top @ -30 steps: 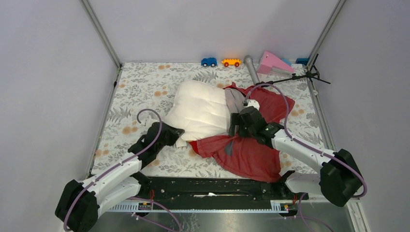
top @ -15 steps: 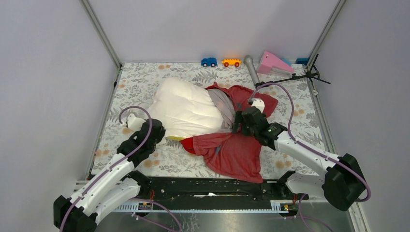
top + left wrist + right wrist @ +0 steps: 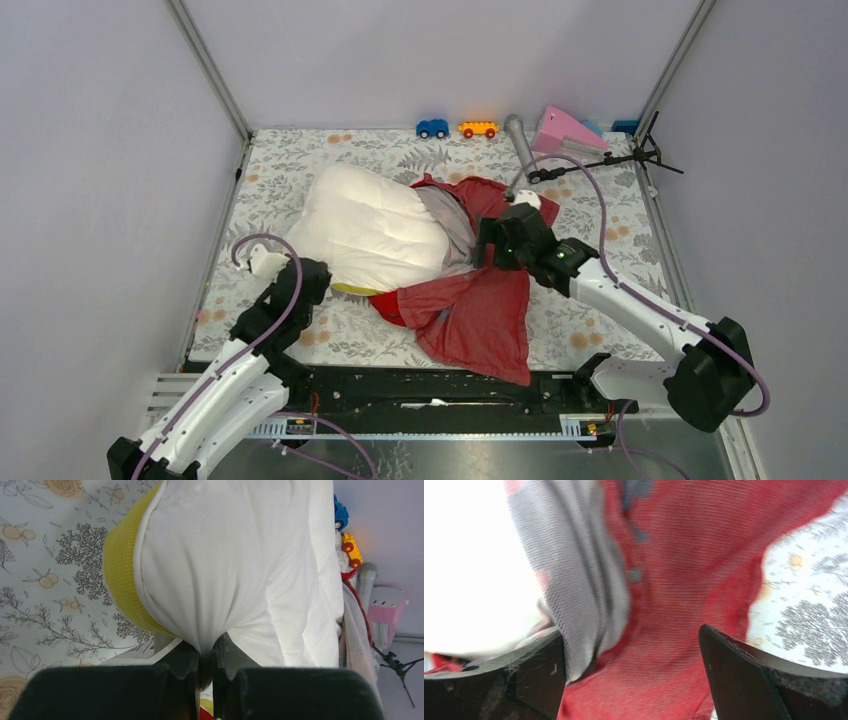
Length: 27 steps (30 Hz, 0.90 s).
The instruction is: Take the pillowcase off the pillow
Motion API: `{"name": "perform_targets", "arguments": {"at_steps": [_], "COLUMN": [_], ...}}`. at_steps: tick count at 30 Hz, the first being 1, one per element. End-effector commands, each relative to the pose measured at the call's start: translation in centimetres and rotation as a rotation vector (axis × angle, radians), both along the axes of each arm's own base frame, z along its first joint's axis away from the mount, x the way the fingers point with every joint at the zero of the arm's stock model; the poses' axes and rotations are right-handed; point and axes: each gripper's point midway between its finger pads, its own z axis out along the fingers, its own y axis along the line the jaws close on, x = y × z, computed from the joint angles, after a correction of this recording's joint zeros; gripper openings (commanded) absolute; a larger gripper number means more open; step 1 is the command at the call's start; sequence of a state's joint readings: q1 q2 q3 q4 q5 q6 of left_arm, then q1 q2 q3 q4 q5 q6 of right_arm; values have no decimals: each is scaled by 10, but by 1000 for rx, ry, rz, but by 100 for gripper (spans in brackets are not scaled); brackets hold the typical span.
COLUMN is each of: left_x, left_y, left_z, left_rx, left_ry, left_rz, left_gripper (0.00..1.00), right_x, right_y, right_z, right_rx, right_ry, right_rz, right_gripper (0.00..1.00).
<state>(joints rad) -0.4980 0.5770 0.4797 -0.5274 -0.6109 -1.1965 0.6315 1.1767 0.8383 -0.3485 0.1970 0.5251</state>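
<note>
The white pillow (image 3: 365,232) lies left of centre, its right end still inside the red pillowcase (image 3: 478,312), whose grey inner band (image 3: 452,222) is turned out at the opening. My left gripper (image 3: 316,274) is shut on a pinch of the pillow's white fabric (image 3: 225,570) at its near-left corner, beside the yellow side edge (image 3: 121,575). The left wrist view shows the jaws closed tight on the cloth at the left gripper (image 3: 205,656). My right gripper (image 3: 489,251) hangs open over the pillowcase (image 3: 674,605), red cloth and the grey band (image 3: 589,580) between its fingers (image 3: 744,675).
A blue toy car (image 3: 432,128), an orange toy car (image 3: 478,129), a grey cylinder (image 3: 519,143) and a pink wedge (image 3: 563,130) sit along the back edge. A black stand (image 3: 625,157) lies at the back right. Grey walls close in the floral mat (image 3: 290,165).
My left gripper has dragged the pillow leftward, sliding more of it out of the pillowcase. The pillowcase has bunched narrower. My right gripper stayed open over it.
</note>
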Motion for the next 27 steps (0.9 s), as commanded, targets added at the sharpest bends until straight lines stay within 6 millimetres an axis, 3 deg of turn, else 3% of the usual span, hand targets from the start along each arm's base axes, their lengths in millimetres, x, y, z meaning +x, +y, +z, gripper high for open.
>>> {"name": "perform_targets", "arguments": {"at_steps": [1,4,9,14,20,23,27], "left_x": [26,29,26,25,21,19,16], "left_y": [-6,-10,-11,-8,9,21,33], "left_z": [42,41,39,39,33,34,36], "left_rx": [21,20,7,0,26,49,68], "left_ry": [-137,-122,-126,-131,-104,-86,-65], "left_rz": [-24,-41,-43,-29,66,131,205], "left_gripper": [0,0,0,0,0,0,0], "right_x": [-18,-29,-25,-27,-47,-57,-64], "right_y": [50,77,97,121,101,73,18], "right_z": [29,33,40,25,-20,-42,-70], "right_rx": [-99,-205,-377,-409,-503,-553,-575], "right_ry": [-49,-90,-162,-137,-15,29,124], "right_rz": [183,217,148,111,127,115,46], "right_gripper": [100,100,100,100,100,99,100]}}
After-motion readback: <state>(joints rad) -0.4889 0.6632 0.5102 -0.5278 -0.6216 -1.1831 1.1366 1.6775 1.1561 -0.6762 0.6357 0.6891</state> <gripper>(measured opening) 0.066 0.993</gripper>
